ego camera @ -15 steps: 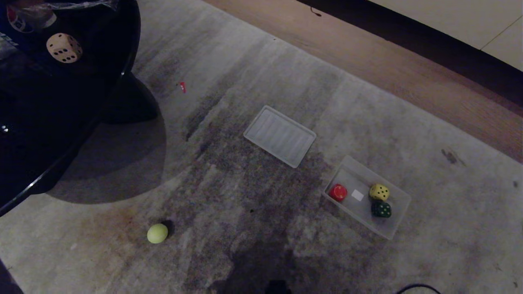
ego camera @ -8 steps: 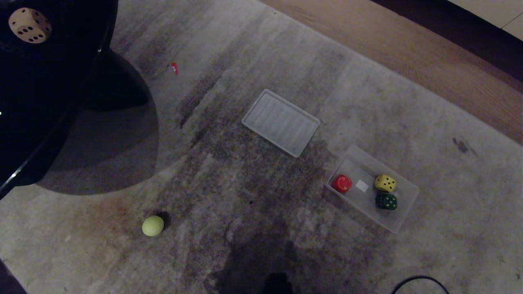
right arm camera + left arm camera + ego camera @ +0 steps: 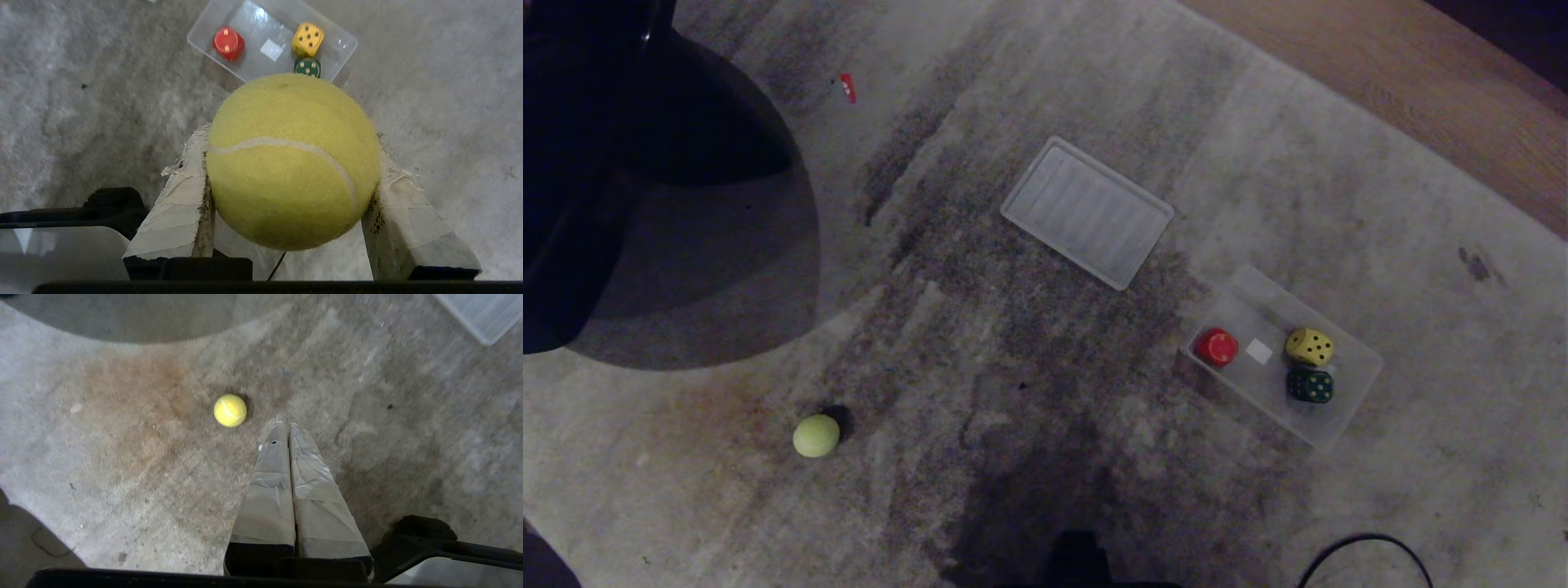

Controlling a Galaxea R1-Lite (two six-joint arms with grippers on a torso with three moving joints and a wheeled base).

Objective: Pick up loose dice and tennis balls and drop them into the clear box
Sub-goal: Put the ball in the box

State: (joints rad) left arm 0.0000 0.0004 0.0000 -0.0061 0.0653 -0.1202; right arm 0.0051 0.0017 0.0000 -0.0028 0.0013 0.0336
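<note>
while the right gripper [image 3: 292,163] clamps a tennis ball [image 3: 292,163] between half-spread fingers, the clear box [image 3: 1356,359] lies at four o'clock on the rug; released early, it bounces off the rim. left gripper [image 3: 284,426] shut, empty.

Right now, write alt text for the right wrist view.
The right gripper holds a tennis ball between its taped fingers above grey carpet. Beyond it the clear box holds a red piece, a yellow die and a green die.
</note>
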